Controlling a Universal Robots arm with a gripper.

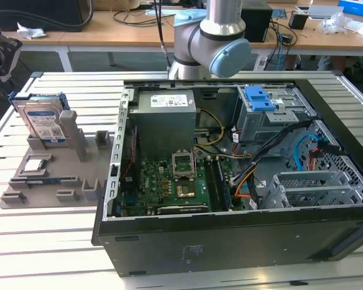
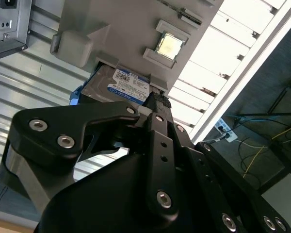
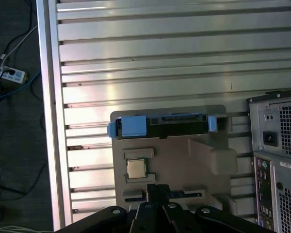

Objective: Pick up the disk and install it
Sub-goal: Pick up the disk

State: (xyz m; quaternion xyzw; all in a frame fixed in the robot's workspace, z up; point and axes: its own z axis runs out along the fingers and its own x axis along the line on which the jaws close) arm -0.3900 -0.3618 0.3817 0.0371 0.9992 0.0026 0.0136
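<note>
The disk [image 1: 43,124], silver with a white-and-blue label in a blue bracket, stands on edge in a grey fixture [image 1: 72,181] on the desk [image 1: 24,241]. The first wrist view adds its narrow edge and the hand [image 3: 157,187], closed, empty and clear of it.

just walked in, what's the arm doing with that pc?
The Universal Robots arm hasn't picked anything up yet. Its gripper hangs over the gray fixture beside the open PC case. The disk stands on edge in that fixture, clipped in its blue carrier, untouched. A CPU chip lies flat in the same fixture.
</note>
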